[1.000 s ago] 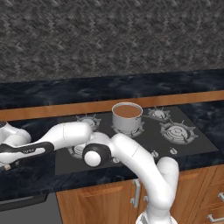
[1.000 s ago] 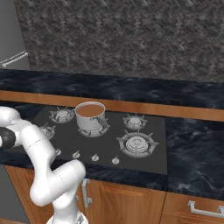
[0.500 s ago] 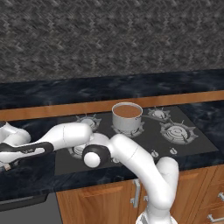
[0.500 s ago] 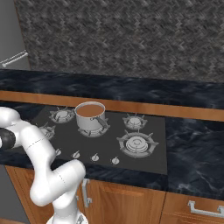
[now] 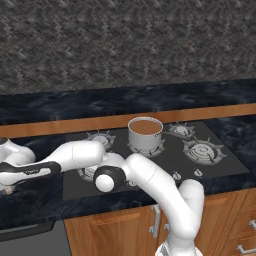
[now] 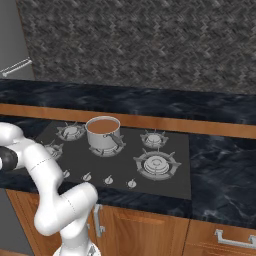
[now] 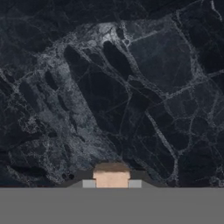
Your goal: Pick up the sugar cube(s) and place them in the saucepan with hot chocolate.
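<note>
In the hand view a tiny pale beige sugar cube sits between the two fingertips of my gripper, which is shut on it just above the dark marble counter. My arm reaches far left over the counter, with the hand at the left edge of the left base view. The saucepan with hot chocolate is a shiny steel pot holding brown liquid. It stands on the middle burner of the stove, well to the right of the gripper.
A black gas cooktop with several burners is set into the counter. Round grey knobs line its front edge. Wooden drawers sit below, and a dark patterned wall rises behind.
The jaws have closed from wide open onto the sugar cube. The arm has barely moved, and the saucepan stands where it was.
</note>
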Motion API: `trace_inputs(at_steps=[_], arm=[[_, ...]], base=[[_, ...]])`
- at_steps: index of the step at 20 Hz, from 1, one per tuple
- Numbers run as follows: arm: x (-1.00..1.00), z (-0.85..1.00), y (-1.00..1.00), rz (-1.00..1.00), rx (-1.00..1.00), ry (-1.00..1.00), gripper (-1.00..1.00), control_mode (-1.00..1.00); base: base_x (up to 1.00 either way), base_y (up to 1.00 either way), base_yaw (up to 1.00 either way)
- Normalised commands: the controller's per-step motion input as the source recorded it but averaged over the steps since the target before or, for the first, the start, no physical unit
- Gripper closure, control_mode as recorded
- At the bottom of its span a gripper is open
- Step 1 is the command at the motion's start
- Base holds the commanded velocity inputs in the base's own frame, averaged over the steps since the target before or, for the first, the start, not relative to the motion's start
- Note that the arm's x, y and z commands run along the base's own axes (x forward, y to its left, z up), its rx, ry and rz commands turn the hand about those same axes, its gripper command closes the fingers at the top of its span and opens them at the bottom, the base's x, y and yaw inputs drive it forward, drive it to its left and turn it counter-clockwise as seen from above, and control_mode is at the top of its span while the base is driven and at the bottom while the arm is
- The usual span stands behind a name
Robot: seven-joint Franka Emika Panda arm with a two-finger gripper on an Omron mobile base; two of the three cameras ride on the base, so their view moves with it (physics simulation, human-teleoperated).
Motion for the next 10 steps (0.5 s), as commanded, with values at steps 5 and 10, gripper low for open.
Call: trace_inputs(at_steps=[5, 10], arm=[[0.00, 0.05, -0.12, 0.00, 0.00, 0.04, 1.00, -1.00], [-0.19, 0.67, -0.53, 0.00, 0.00, 0.00, 1.00, -1.00]], base=[[0.00, 0.00, 0.00], [0.00, 0.00, 0.00]])
